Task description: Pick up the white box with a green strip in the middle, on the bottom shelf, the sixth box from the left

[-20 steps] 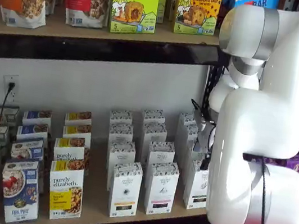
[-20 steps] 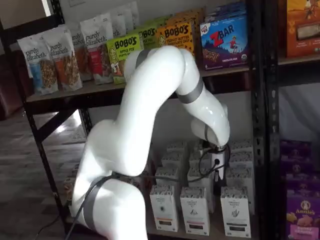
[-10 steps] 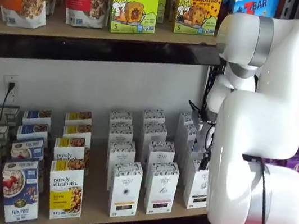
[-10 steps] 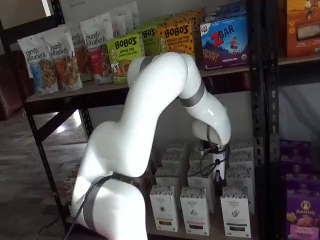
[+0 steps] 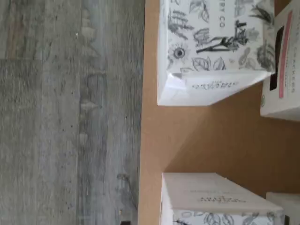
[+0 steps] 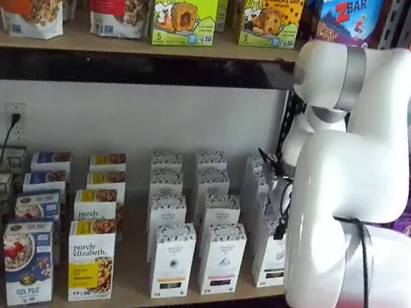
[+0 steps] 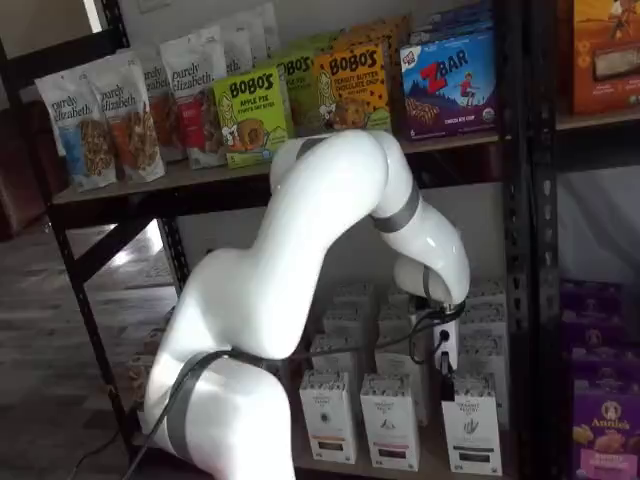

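Your arm [image 7: 300,250] arches up, then bends down — wrist low by the shelf. Gripper [image 7: 446,362] hangs vertical — fingers side-on, so you can't judge any gap.

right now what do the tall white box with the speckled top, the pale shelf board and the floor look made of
The tall white box looks like matte printed paperboard: crisp folded edges, botanical line art on top. The pale shelf board seems bare, unvarnished plywood or fibreboard, flat tan without gloss. The floor shows grey wood grain, possibly laminate or vinyl plank.
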Tool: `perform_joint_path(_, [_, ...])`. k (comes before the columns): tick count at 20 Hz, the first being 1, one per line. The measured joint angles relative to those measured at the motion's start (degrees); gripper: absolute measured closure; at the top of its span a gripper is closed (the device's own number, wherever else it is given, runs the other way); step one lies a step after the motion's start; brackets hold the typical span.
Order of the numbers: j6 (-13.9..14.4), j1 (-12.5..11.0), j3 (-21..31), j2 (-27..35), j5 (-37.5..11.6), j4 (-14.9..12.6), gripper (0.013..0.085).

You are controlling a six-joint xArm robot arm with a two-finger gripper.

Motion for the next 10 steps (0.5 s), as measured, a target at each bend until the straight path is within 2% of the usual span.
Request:
perform_joint_path(8, [3.00,0.15,-3.22,4.18,-1.98,-3.48,0.0130])
perform_joint_path(10, [4.99,0.05,-3.34,4.88,-3.23,-5.92,0.0130])
